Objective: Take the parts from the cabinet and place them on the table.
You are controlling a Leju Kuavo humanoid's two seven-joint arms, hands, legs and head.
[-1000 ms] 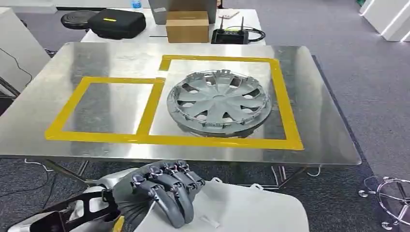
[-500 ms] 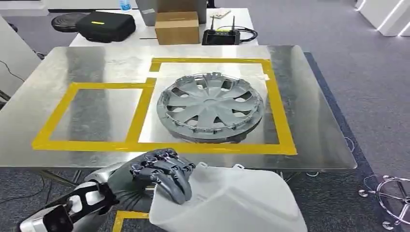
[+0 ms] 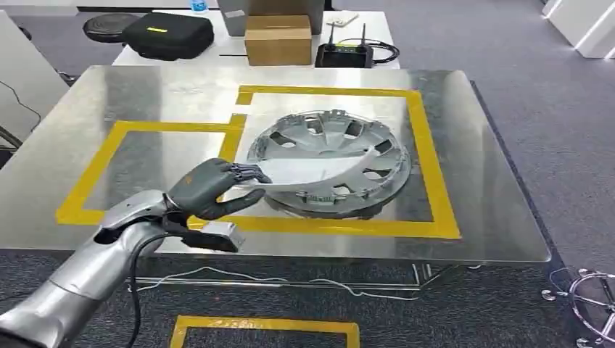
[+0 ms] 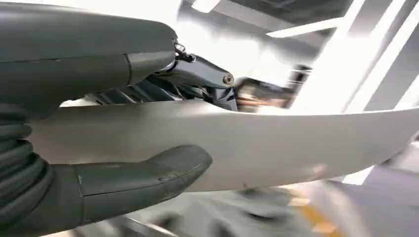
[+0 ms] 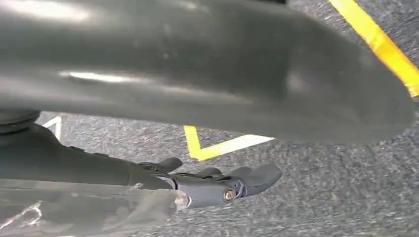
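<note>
Floor tape (image 3: 265,324) marks a yellow rectangle on the carpet nearest me, below the table's front edge. My left hand (image 3: 210,190) has risen from below the table edge, where it was half a second ago, and is now over the front of the steel table (image 3: 493,217). Its fingers (image 3: 243,172) and thumb (image 4: 148,175) are closed on a white curved part (image 3: 319,171), which I hold by one end. Earlier this part sat low and broad in front of me; now it is seen nearly edge-on, a thin pale arc reaching out over the grey wheel cover (image 3: 330,163). I cannot tell whether its far end touches the cover or hangs just above it. The wheel cover lies flat inside the larger yellow tape frame (image 3: 428,156), as it did before. My right hand (image 5: 222,187) hangs over the carpet, its fingers nearly straight, and seems to hold nothing, though the view is dim. Beyond the steel table stand a black case (image 3: 170,32), a cardboard box (image 3: 279,40) and a black controller (image 3: 344,54).
</note>
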